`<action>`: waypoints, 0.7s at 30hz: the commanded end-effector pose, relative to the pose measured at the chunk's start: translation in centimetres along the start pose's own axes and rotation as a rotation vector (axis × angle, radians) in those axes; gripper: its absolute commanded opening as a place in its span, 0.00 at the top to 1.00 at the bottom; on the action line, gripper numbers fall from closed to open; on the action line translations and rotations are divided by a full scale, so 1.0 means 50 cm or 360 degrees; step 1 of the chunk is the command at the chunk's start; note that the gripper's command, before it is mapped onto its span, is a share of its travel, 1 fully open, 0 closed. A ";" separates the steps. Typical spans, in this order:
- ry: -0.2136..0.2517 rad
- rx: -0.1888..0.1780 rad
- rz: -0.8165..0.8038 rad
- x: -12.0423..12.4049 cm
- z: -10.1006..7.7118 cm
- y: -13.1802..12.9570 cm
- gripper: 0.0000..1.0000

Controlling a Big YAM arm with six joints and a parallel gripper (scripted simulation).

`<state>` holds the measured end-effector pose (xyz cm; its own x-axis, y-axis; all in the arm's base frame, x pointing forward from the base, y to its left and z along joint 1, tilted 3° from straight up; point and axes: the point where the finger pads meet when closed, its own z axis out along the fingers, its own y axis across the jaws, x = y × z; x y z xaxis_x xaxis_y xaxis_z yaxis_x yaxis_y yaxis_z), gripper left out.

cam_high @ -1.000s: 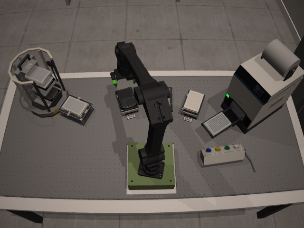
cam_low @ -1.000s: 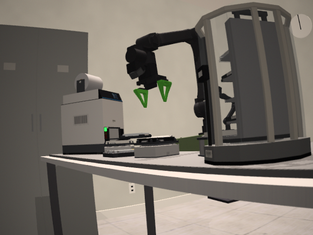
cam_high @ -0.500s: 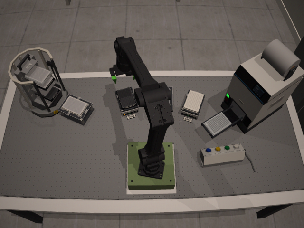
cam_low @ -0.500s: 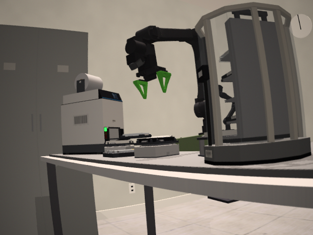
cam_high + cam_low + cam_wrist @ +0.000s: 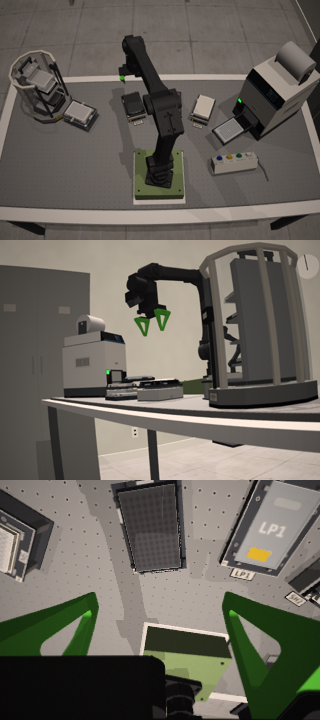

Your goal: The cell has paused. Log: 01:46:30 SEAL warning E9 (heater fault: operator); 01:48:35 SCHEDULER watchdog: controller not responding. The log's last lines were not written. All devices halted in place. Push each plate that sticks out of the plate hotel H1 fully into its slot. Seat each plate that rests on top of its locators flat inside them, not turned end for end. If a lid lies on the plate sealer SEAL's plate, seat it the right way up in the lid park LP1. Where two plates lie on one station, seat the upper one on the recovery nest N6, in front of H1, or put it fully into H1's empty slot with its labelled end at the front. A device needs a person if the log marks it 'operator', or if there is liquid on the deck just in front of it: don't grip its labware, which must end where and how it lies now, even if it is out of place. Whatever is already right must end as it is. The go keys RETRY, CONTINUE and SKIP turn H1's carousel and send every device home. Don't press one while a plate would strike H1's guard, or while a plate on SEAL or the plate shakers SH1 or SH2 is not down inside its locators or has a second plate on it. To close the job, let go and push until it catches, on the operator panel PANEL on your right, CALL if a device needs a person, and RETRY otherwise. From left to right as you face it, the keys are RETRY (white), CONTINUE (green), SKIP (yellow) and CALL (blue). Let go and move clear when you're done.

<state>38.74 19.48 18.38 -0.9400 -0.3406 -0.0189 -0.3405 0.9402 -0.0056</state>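
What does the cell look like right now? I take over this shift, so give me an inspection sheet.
Surface: grey perforated deck with a pale rim.
Job's things: dark well plate on the left shaker; white well plate on the right shaker; clear plate on the beige sealer's tray; white plate on the nest by the glass-walled hotel.
Clutter: nothing seen.
Hand: green-fingered hand open, empty, high above the deck.
Cables: grey lead from the four-key panel.
Surroundings: grey cabinet.

Around me: grey tiled floor (image 5: 206, 23), plain beige wall (image 5: 108, 255), tall grey cabinet (image 5: 38, 343), a wall outlet (image 5: 134, 432) under my white-edged tabletop (image 5: 155, 215).
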 end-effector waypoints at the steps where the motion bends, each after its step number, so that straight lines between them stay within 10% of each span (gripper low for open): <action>1: -0.0015 0.0033 0.0274 0.017 -0.009 -0.030 0.00; 21: -0.0010 0.0074 0.0394 0.045 -0.007 -0.144 0.00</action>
<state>39.47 13.07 18.92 -0.9963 -0.0767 -0.0392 -0.0750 0.9962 -0.0433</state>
